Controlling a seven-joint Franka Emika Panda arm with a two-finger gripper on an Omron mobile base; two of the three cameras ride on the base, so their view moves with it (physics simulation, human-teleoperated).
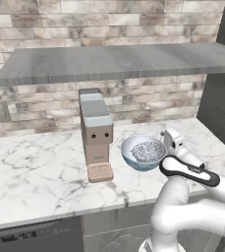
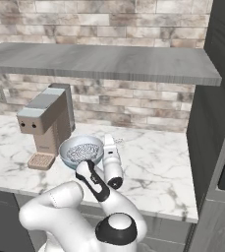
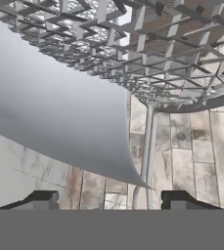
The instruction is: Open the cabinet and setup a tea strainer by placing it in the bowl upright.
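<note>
The hand view shows the jaws spread apart, holding nothing, with the slim handle of the tea strainer [image 3: 147, 146] between them (up close). The base views show this silver mesh basket sitting in the bowl [image 1: 129, 153] about halfway back on the tabletop, beside the coffee machine [image 1: 95, 133].

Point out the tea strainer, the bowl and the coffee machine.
tea strainer [image 1: 147, 151], left base view, mesh middle.
bowl [image 1: 127, 152], left base view, left inner wall.
coffee machine [image 1: 96, 133], left base view, front face.
</note>
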